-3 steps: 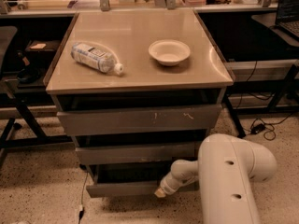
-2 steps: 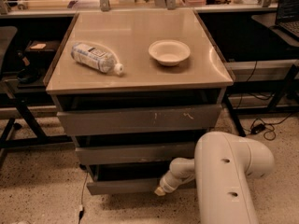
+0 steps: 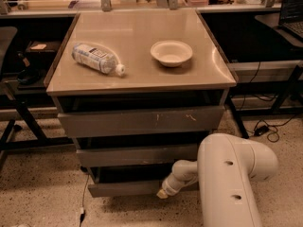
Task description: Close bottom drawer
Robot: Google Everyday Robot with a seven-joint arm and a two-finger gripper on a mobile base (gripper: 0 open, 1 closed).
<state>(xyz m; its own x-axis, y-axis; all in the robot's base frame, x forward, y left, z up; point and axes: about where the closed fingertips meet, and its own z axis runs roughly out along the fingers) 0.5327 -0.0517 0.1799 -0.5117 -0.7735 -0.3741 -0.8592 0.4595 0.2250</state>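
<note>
Where cabinet meets floor, plain grey-brown metal bottom drawer (image 3: 120,188), flat handleless front, stands partly pulled out. Tool (image 3: 163,193) of cream robot arm against drawer front's right end; its state cannot be told. Beige surface (image 3: 142,77) above carries clear plastic bottle (image 3: 97,58) lying on side, white round bowl (image 3: 171,52) upright.

Single camera, high and in front of the cabinet (image 3: 118,122), looking down at its tabletop (image 3: 142,27) and three drawer fronts, fairly close. The gripper (image 3: 163,193) is low in frame, at the cabinet's bottom drawer (image 3: 123,188) front.
</note>
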